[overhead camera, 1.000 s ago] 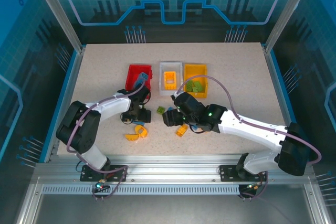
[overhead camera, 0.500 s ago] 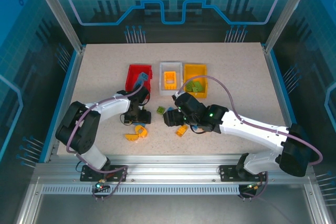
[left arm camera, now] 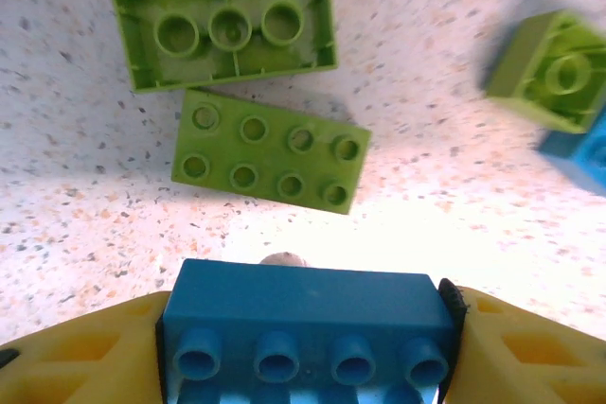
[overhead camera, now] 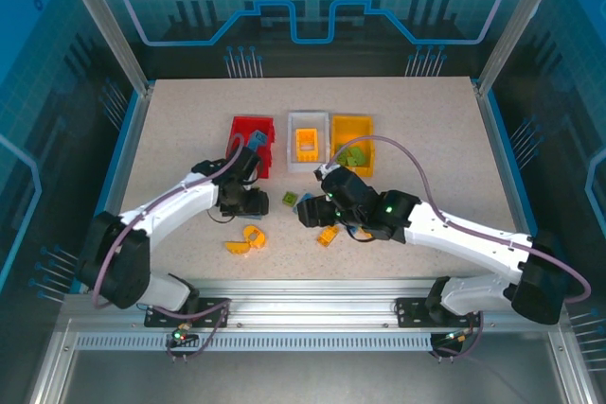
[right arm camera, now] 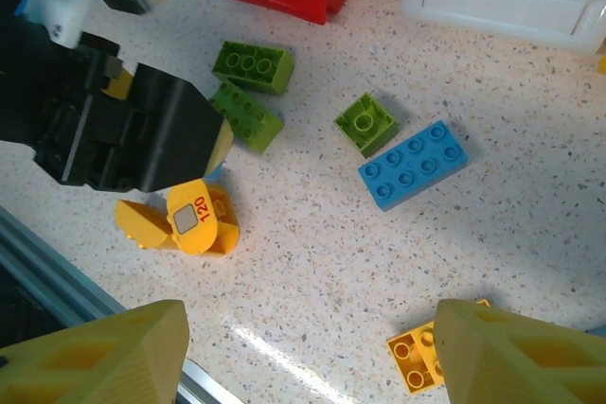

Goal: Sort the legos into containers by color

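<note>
Clamping a blue brick [left arm camera: 305, 324] between the yellow fingers [left arm camera: 76, 357] of the left end effector [overhead camera: 254, 203], studs toward the wrist camera, low over the table [overhead camera: 189, 111], near-left of the white bin [overhead camera: 309, 115]. Holding the right end effector [right arm camera: 308, 338] spread wide with nothing between its fingers, above the table on the near side of the white bin.

Flanking the white bin: red bin [overhead camera: 251, 122] just beside it on the left, orange-yellow bin [overhead camera: 351, 120] just beside it on the right. Containing yellow bricks [overhead camera: 306, 144] in the white bin, green bricks [overhead camera: 352, 156] in the bin to its right, a blue piece [overhead camera: 255, 147] in the bin to its left.

Lying loose on the table, all nearer than the white bin:
- an upturned green brick [left arm camera: 227, 30], touching or nearly touching a studs-up green brick [left arm camera: 270, 150], both off to the white bin's near-left
- a small green brick [right arm camera: 365, 123], closest to the white bin
- a second blue brick [right arm camera: 413, 164], flat and studs up, just nearer than the small green one
- yellow curved pieces [right arm camera: 180, 219], one labelled 120, well to the near-left
- an orange-yellow brick [right arm camera: 417, 361], toward the near edge
</note>
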